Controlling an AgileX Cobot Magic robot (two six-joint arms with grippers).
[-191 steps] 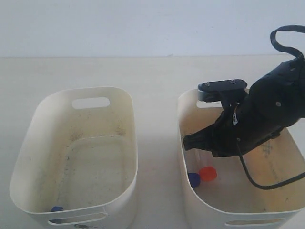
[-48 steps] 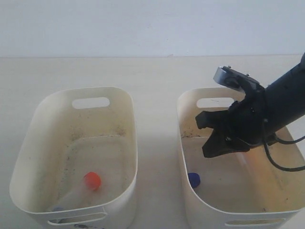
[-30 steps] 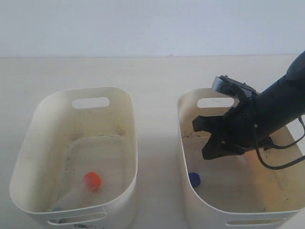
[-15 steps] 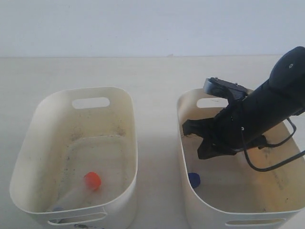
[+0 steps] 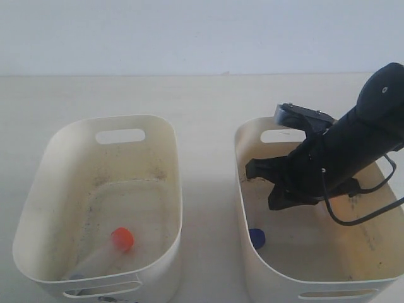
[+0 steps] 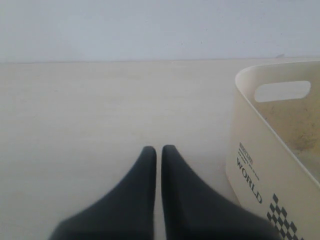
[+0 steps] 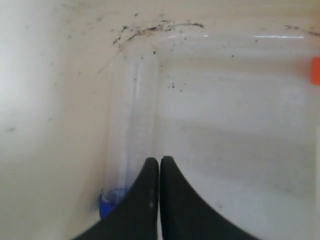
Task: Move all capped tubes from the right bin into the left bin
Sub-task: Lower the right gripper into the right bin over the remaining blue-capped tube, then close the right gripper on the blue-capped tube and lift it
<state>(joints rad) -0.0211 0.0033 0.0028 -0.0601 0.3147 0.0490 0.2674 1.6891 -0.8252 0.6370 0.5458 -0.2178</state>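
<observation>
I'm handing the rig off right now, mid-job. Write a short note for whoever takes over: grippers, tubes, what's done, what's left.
Left gripper: shut, empty, over the bare table beside the left bin.
Right gripper: shut, empty, inside the right bin, just above the blue-capped tube lying along the bin wall.
Done: one orange-capped tube lies in the left bin; whether another lies near it is unclear.
Left: the blue-capped tube, plus an orange cap at the edge of the right wrist view, its body out of frame. The right gripper probably needs opening before it goes down.
</observation>
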